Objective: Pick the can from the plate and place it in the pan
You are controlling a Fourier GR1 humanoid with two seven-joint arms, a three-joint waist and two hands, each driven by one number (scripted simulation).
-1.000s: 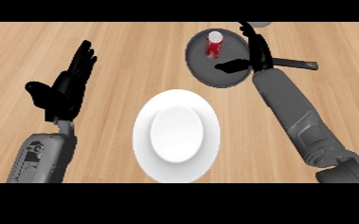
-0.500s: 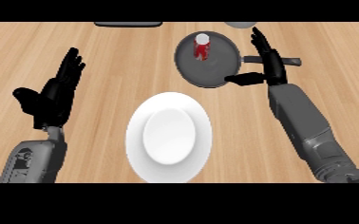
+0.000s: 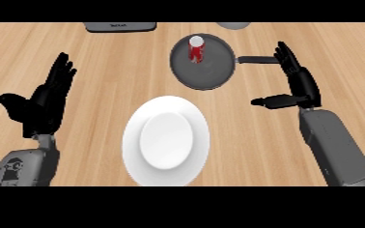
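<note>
A red can (image 3: 196,49) with a white top stands upright in the dark round pan (image 3: 203,70), near its far rim. The pan's black handle (image 3: 257,59) points right. Nearer to me sits the white plate (image 3: 166,141), with nothing on it. My right hand (image 3: 298,79) is open to the right of the pan, fingers straight and thumb out to the left, holding nothing. At the left, my left hand (image 3: 44,101) rests open with fingers up, well away from the plate.
A dark flat appliance (image 3: 119,26) lies at the counter's far edge on the left. Part of a pale grey rounded object (image 3: 233,25) shows at the far edge, behind the pan. Bare wooden counter surrounds the plate and pan.
My right hand has drawn back from over the pan to its right side. The can stays upright in the pan. The view has shifted, so everything sits lower in the picture.
</note>
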